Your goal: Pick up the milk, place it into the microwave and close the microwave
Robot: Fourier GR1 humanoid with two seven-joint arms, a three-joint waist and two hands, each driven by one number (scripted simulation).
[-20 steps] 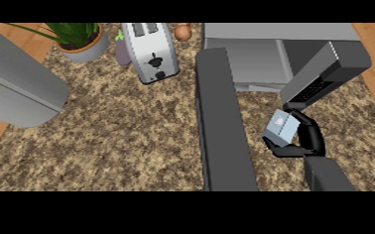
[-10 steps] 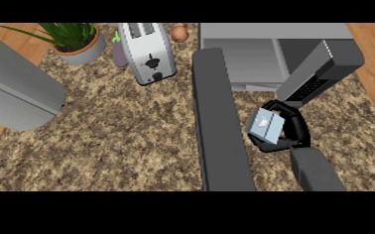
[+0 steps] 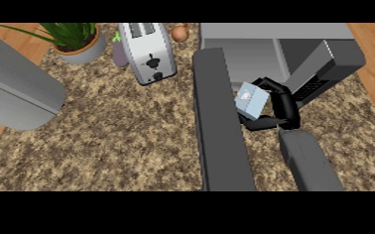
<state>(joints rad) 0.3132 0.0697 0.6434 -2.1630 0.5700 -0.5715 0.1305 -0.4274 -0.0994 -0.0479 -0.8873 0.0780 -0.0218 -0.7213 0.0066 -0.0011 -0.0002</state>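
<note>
While gripped by right hand [image 3: 282, 110]: milk [image 3: 251, 99], prob. nr microwave [image 3: 293, 49].

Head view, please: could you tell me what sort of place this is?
Most likely a kitchen counter: a toaster stands on the speckled stone top, an open microwave sits beside it, and a potted plant stands nearby.

Seen from steeply above: a speckled brown granite counter [image 3: 132, 129] filling most of the view. Along the back, a potted plant [image 3: 73, 42] in a grey pot, a silver toaster [image 3: 149, 53] standing just beside it, and a small brown egg-like object [image 3: 179, 32] near the toaster's top. Strips of orange wood [image 3: 16, 39] at the far left and right edges. Flat, even light.
</note>
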